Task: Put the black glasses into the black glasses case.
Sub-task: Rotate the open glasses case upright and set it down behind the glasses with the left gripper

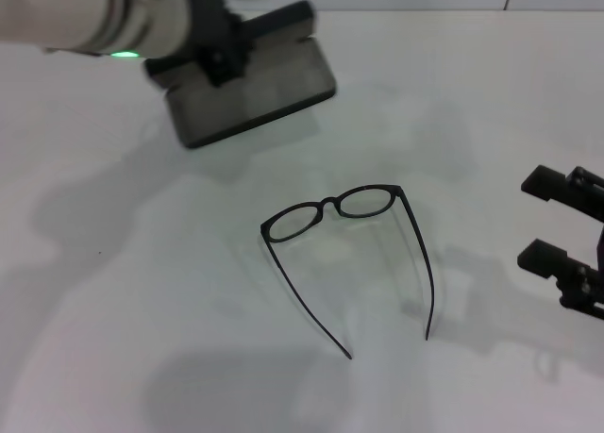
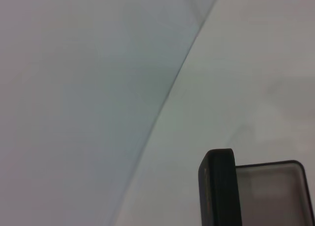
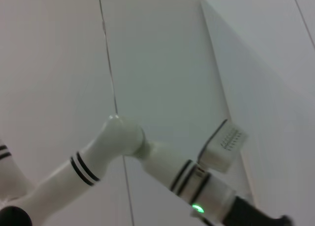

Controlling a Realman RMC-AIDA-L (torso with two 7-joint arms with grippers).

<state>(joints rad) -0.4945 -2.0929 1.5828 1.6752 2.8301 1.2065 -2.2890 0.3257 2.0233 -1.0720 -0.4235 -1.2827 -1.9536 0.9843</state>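
Now the thin black-framed oval-lens glasses (image 1: 332,209) lie unfolded on the white counter (image 1: 113,291), roughly in the middle of the head view, lens front toward the far side and both long temple arms spread and pointing back toward the robot. Well apart from them, at the far left, the left tool holds up, clear of the counter, the oblong matte black hinged glasses case (image 1: 247,86), open, with its grey lining facing up and its lid raised along the far edge. The left tool (image 1: 219,48) is at that raised lid, and its black fingers clamp the lid's edge. From the left wrist view, the case (image 2: 221,191) shows as a black edge beside a grey-lined panel. The right tool (image 1: 566,227) hovers at the right edge of the counter, well clear of the glasses, its two black fingers spread apart with nothing between them.
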